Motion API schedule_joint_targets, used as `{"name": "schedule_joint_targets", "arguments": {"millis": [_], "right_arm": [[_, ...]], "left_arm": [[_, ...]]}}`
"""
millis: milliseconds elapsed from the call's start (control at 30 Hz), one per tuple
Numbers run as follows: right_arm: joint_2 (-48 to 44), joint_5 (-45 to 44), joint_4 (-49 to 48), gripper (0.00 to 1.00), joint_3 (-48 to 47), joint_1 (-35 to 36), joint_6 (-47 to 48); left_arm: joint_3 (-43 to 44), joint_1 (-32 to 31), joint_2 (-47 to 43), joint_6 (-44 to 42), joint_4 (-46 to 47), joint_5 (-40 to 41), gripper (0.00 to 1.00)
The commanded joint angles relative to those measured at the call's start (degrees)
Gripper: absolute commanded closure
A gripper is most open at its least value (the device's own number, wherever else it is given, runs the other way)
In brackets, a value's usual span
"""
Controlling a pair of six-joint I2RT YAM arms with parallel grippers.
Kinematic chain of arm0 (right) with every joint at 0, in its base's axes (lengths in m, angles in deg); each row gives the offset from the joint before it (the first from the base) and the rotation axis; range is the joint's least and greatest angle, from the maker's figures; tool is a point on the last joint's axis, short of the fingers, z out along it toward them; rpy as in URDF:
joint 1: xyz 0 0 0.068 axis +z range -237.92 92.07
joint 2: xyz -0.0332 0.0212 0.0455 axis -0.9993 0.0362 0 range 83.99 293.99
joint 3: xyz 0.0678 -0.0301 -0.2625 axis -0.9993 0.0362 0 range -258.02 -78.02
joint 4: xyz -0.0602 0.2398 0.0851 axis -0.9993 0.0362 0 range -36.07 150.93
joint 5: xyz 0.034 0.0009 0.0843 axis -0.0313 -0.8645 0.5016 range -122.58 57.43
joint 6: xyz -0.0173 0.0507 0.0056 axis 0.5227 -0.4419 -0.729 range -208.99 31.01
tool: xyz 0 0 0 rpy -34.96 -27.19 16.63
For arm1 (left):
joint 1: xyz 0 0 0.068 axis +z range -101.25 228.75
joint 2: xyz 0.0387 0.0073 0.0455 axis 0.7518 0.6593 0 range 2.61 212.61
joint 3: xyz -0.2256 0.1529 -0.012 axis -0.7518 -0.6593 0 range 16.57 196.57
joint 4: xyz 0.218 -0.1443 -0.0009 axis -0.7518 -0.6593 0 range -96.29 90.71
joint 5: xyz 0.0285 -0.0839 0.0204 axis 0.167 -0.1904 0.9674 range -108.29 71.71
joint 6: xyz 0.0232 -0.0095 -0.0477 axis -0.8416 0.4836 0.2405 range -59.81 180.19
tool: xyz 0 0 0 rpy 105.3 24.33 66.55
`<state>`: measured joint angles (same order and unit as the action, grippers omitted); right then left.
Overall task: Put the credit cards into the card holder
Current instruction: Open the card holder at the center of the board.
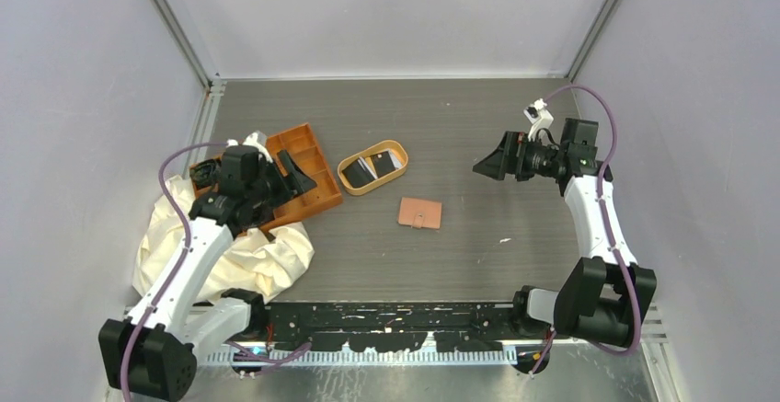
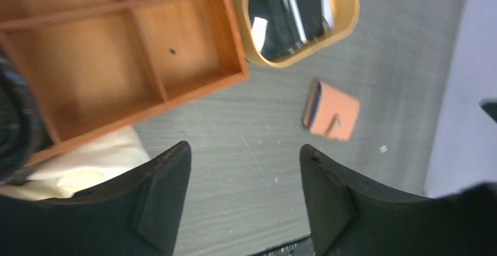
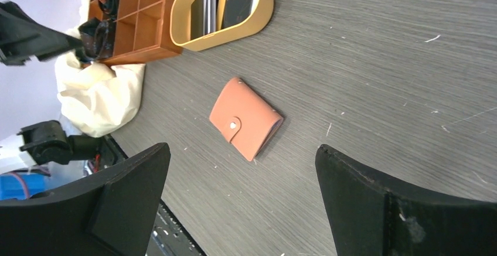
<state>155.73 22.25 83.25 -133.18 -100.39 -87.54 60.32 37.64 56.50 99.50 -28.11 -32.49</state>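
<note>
Centrally, credit cards (image 3: 237,1) in oval tray (image 3: 265,10), card holder (image 3: 246,118) closed nearby, left claw (image 2: 244,150) and right claw (image 3: 241,150) apart

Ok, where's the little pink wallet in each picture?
Top view: the wallet lies mid-table, just below and right of the oval tray.
Left wrist view: the wallet is right of centre, below the oval tray.
Right wrist view: the wallet is near the middle, below the oval tray.
Shared landmark: the oval tray, close to the wallet in all three views.
</note>
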Motion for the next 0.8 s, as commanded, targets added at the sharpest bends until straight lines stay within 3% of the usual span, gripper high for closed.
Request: {"name": "schedule_joint_targets", "arguments": {"millis": [0, 100, 200, 400, 767], "right_arm": [[-4.1, -4.0, -2.4, 0.0, -0.8, 2.1, 2.8], [-5.7, -5.9, -2.3, 0.01, -0.7, 4.2, 4.0], [-6.0, -7.6, -1.7, 0.01, -0.7, 5.7, 5.3], [-6.6, -8.5, -1.1, 0.01, -0.6, 6.1, 6.2], [-5.7, -9.1, -1.0, 0.0, 0.4, 6.7, 7.8]], "left_arm": [[8.7, 0.6, 6.4, 4.7, -3.0, 20.9, 0.36], [17.4, 0.6, 14.1, 7.5, -14.0, 32.9, 0.37], [22.0, 0.7, 20.5, 9.6, -19.5, 35.2, 0.39], [22.5, 0.6, 28.5, 17.4, -16.1, 36.3, 0.52], [30.8, 1.3, 45.1, 23.4, -17.1, 36.1, 0.47]]}}
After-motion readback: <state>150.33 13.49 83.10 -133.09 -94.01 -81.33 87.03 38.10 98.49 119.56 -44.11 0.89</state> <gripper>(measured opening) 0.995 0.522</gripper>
